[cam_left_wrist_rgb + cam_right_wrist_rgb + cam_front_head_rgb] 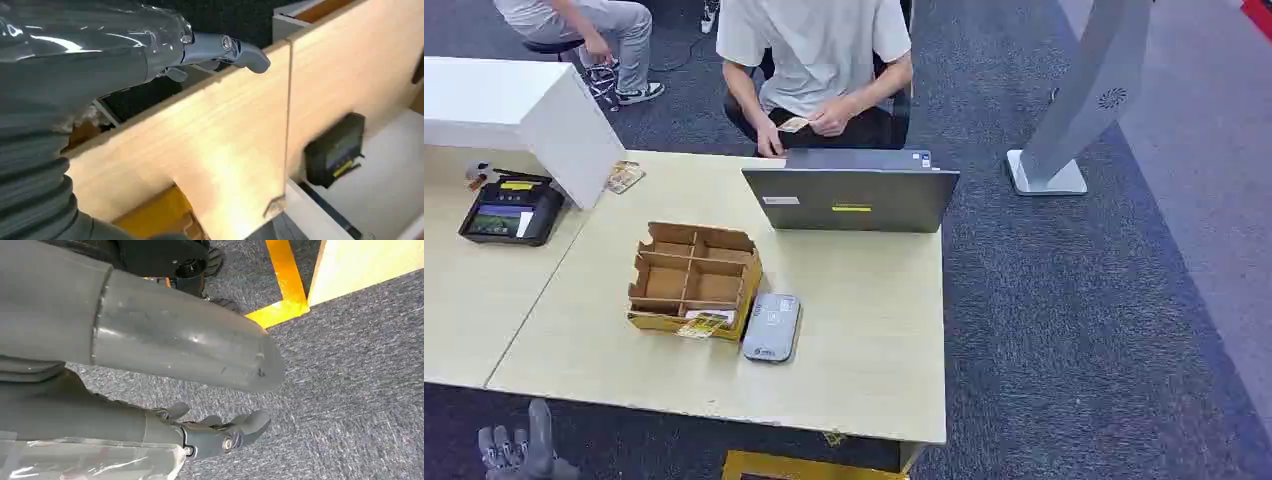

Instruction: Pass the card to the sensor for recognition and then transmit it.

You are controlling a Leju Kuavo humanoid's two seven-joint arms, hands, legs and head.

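A yellow card (pixel 704 325) lies in the front compartment of a divided cardboard box (pixel 692 262) on the light wooden table (pixel 864 330). Right beside the box sits a flat grey sensor device (pixel 771 327). My left hand (pixel 519 450) is below the table's near edge at the lower left, fingers apart and holding nothing; in the left wrist view its fingers (pixel 235 50) reach toward the table edge. My right hand (pixel 220 432) hangs over the grey carpet with nothing in it, its fingers loosely extended.
A black terminal (pixel 509 212) with a lit screen sits at the far left beside a white box (pixel 534 110). A grey laptop (pixel 849 195) stands at the back. Behind it a seated person holds a card (pixel 794 124). Another card (pixel 624 177) lies near the white box. Yellow floor tape (pixel 287 285) runs below.
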